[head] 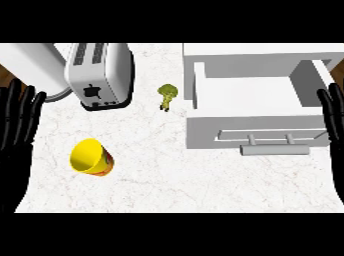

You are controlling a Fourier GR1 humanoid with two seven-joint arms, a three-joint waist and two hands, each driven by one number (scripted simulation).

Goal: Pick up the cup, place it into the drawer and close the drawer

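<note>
White marbled worktop (pixel 204 185) fills most of the view; dark wood floor shows at the upper left and upper right corners.

White drawer unit (pixel 256 55) sits at the upper right of the worktop. Drawer (pixel 252 92) is pulled out toward the near edge, cavity open from above, interior white, nothing visible inside. Its front panel carries a grey bar handle (pixel 274 148) facing the near edge.

Silver toaster (pixel 99 72) at upper left, two slots on top, dark control strip on its near end. A white block (pixel 23 60) lies beside it at the far left edge.

Yellow cup (pixel 91 157) is on the worktop lower left, well apart from the drawer. It's upright, mouth facing up, yellow inside, red-orange patterned outside wall on the lower right. Long axis is vertical. Can't tell if anything is in it.

Small green piece of broccoli lies between toaster and drawer, touching neither.

Left robot hand (pixel 9 130) at the left edge, fingers straight and spread, holding nothing. Right robot hand (pixel 343 117) at the right edge beside the drawer, fingers straight, spread, holding nothing.
</note>
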